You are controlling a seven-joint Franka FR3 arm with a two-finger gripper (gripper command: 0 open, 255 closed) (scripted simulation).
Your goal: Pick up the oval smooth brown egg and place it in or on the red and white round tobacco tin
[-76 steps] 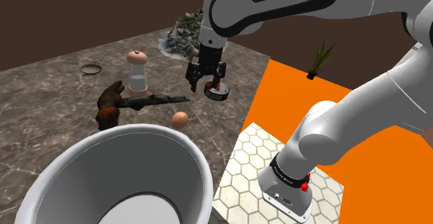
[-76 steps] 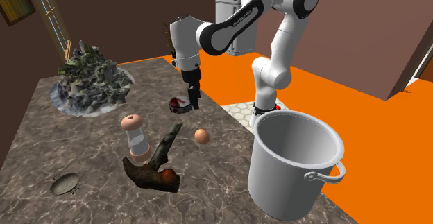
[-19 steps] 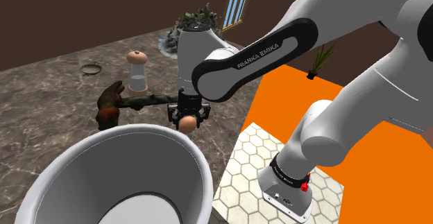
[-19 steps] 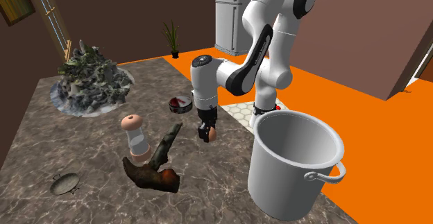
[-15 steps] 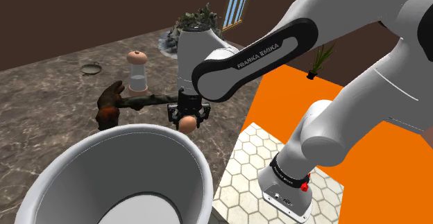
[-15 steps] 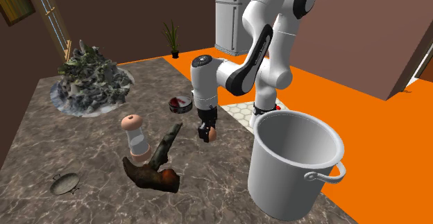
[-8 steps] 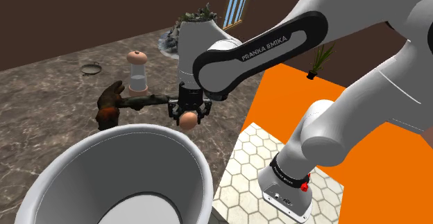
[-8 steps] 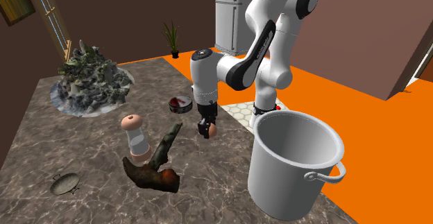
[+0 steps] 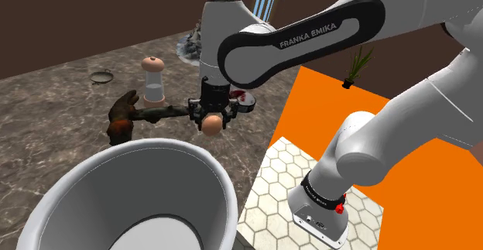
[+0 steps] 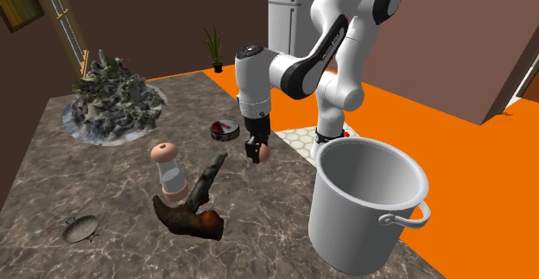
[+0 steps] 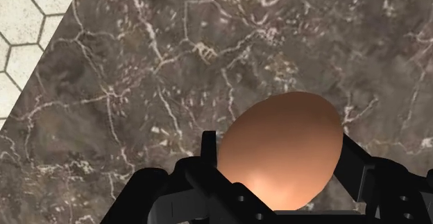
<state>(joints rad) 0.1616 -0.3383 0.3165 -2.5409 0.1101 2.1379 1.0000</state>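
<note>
Two black fingers [image 11: 208,161] of my gripper [image 9: 210,121] are clamped on either side of the brown egg [image 11: 281,150], holding it off the marble surface [image 10: 52,182] near its edge by the orange floor [image 10: 406,104], with the red-and-white tin [image 10: 224,130] sitting near that same edge.

Gripper [image 10: 257,153] clasping egg [image 10: 263,155], hanging clear above marble countertop [image 10: 263,217]. Bare marble lying open between it and tin [image 10: 225,130], up-left in second exterior view. Tall white pot [image 10: 367,201] blocking lower right. Dark branch [image 10: 200,191] and capped jar [image 10: 169,172] crowding lower left. Rock pile [image 10: 112,104] sitting well apart, upper left. Small dish [image 10: 80,229] lying far off, lower left.
</note>
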